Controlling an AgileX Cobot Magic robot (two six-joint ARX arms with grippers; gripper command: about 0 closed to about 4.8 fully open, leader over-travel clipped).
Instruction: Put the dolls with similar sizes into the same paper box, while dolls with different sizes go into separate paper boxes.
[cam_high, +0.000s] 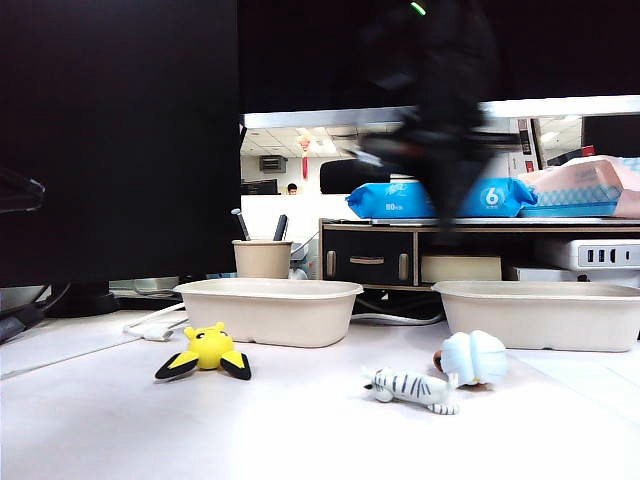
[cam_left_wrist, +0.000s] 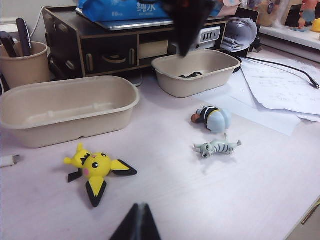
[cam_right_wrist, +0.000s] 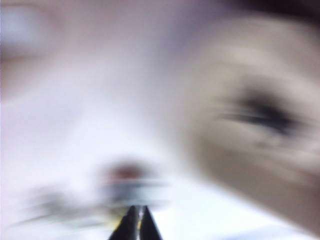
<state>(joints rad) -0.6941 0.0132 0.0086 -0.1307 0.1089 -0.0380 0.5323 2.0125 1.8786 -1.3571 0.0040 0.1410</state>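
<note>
Tiger (cam_left_wrist: 217, 147), grey-striped, lies on its side lengthwise across my table (cam_left_wrist: 200, 200); both the left gripper (cam_left_wrist: 137, 220) and the blurred right gripper (cam_right_wrist: 137, 220) look pinched closed, empty.

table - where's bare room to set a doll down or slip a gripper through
Free: the tabletop nearer than the tiger doll, and the gap between the yellow doll and the tiger. The left paper box is empty. Crowded: the tiger and pale blue doll lie close together.

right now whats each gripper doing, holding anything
left gripper: shut, empty, above the table near the yellow doll.
right gripper: shut, empty, raised in the air near the right paper box.
</note>
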